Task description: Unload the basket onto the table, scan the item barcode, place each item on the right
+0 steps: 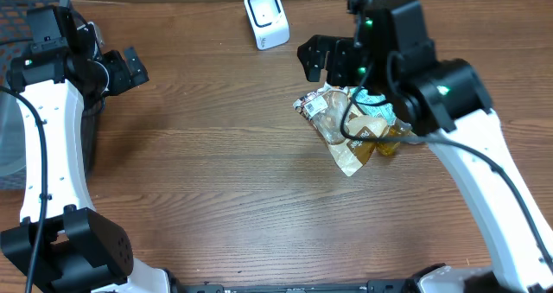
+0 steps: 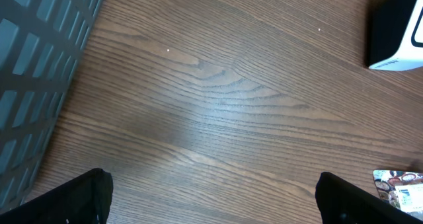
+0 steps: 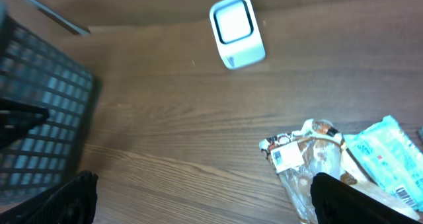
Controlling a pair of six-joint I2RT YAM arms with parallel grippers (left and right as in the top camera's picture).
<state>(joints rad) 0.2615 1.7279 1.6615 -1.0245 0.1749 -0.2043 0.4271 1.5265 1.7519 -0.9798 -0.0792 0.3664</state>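
Hovering open, right hand between scanner and snack bag edge.

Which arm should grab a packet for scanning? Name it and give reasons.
Right. The right gripper, open, hangs right by the packets, with the scanner close by. The left gripper, also open, sits far off beside the basket.

Snack bags: right part hidden beneath right arm.
Scanner: cut by upper-right edge, left wrist view.
Package label: print too small to read.
Basket: cropped at left edge.
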